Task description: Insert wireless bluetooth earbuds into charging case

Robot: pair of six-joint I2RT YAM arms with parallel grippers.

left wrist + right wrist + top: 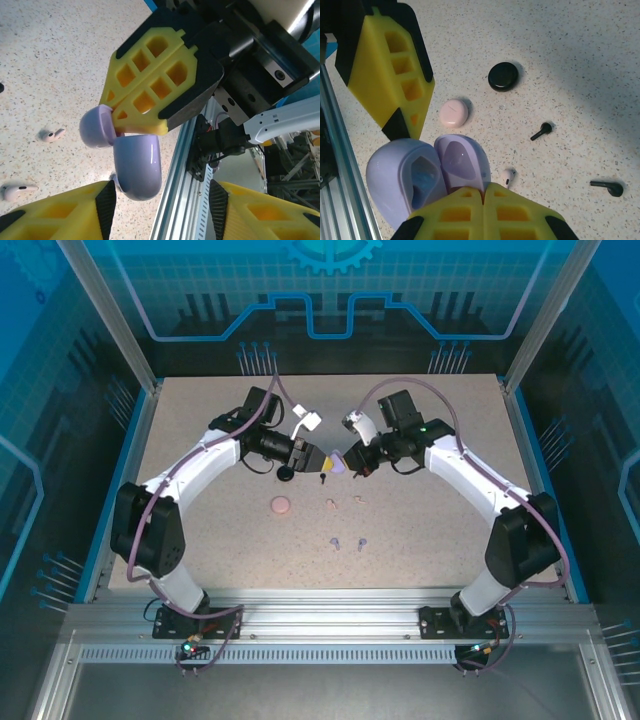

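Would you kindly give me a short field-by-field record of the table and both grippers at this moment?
right gripper: shut on the open lilac case
left gripper: open, beside that case
black case: closed, on the table
pink case: closed, on the table
loose on table: black earbuds, pale pink earbuds, lilac earbuds

The top external camera is looking down from above and behind the arm bases (180,615), taking in the whole table (260,550). Each wrist camera is sitting close, looking along its yellow fingers (60,215); both are sharing the open lilac charging case (137,167).
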